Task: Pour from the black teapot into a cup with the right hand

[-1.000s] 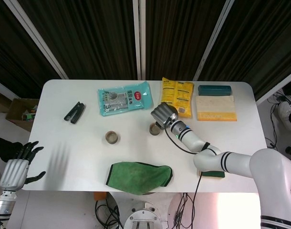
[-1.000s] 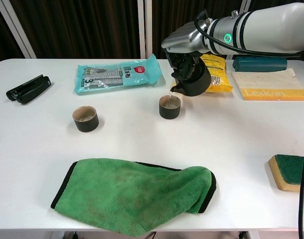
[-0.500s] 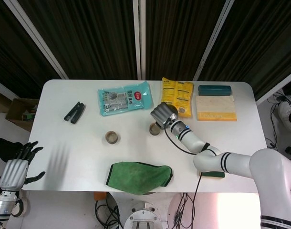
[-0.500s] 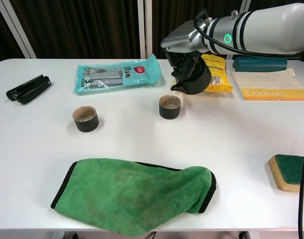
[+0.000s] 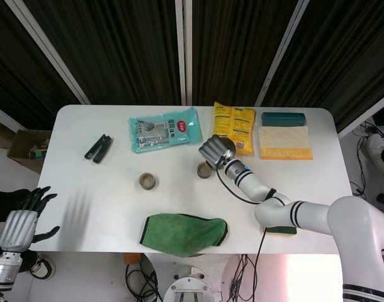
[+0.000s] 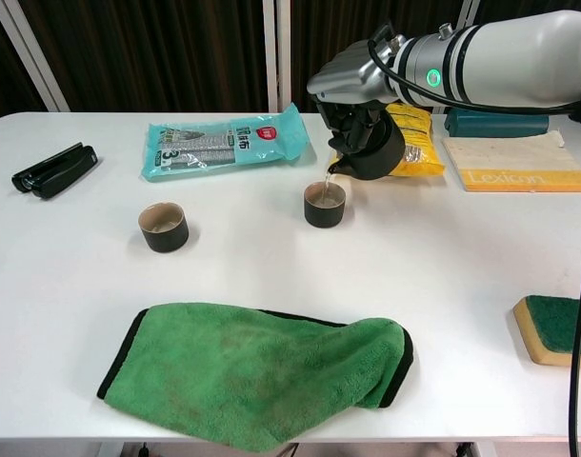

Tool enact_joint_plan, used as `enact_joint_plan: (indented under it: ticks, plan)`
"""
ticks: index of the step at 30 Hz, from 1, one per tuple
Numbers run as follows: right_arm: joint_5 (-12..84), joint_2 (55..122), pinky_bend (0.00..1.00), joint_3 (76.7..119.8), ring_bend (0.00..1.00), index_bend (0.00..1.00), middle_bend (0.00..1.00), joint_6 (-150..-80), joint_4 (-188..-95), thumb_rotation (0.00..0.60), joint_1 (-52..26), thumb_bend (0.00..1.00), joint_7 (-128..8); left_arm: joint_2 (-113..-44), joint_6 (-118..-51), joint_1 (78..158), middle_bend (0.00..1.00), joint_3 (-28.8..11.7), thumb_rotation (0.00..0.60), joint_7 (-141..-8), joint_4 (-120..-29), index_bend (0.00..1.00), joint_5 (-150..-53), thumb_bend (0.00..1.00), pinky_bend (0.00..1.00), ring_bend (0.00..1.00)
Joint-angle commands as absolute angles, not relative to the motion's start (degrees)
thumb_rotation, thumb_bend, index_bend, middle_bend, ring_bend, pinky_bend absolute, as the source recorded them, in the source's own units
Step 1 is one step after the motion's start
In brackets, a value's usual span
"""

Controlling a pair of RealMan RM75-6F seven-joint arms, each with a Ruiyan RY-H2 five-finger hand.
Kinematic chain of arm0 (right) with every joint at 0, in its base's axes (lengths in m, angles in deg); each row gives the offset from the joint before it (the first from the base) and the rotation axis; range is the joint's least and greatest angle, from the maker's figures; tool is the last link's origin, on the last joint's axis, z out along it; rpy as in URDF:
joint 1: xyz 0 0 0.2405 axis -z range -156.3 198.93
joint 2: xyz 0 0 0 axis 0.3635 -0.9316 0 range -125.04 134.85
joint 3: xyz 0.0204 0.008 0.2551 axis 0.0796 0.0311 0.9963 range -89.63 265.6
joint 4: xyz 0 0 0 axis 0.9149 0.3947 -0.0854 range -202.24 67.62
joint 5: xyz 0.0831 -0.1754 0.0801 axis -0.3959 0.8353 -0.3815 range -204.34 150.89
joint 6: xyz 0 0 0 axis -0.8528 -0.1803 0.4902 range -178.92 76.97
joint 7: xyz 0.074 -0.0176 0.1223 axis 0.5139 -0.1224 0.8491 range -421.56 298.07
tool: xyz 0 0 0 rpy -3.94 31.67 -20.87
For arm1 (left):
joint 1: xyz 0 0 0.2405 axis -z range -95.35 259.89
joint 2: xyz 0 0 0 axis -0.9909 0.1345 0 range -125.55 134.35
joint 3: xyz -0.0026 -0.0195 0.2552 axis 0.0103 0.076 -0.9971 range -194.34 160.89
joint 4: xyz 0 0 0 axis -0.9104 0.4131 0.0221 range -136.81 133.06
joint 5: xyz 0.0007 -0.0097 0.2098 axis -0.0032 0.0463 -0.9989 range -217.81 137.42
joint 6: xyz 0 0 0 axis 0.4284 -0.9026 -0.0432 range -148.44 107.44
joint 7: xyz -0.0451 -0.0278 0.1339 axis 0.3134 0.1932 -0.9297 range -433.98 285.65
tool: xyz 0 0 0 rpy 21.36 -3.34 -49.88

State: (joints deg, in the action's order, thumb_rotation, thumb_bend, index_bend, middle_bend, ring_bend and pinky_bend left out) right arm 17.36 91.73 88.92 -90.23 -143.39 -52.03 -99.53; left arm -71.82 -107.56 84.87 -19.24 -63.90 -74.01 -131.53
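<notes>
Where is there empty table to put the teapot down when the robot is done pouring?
Bare table lies right of the filling cup, in front of the Lexicon book and behind the sponge. Another open patch sits between the empty cup and the black tool. The back edge is crowded with packets, and the green cloth fills the front middle.

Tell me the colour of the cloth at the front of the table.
The cloth is green with a dark edge, clearest in the chest view.
</notes>
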Motion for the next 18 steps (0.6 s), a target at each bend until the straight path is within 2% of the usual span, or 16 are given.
enact_joint_plan:
  ticks: [1, 18]
  plan:
    - [17.24, 91.74, 0.55, 88.94, 0.97, 1.00, 1.00, -90.27, -143.47, 0.600, -52.00, 0.53, -99.63, -71.79, -107.59, 84.87, 0.09, -19.24, 0.600, -63.92, -74.05, 0.21, -131.55, 0.13, 0.23, 0.07]
    - [16.83, 91.62, 0.55, 88.66, 0.97, 1.00, 1.00, -90.68, -143.99, 0.600, -52.28, 0.53, -101.56, -71.65, -107.62, 84.86, 0.09, -19.25, 0.600, -64.07, -74.28, 0.21, -131.57, 0.13, 0.23, 0.07]
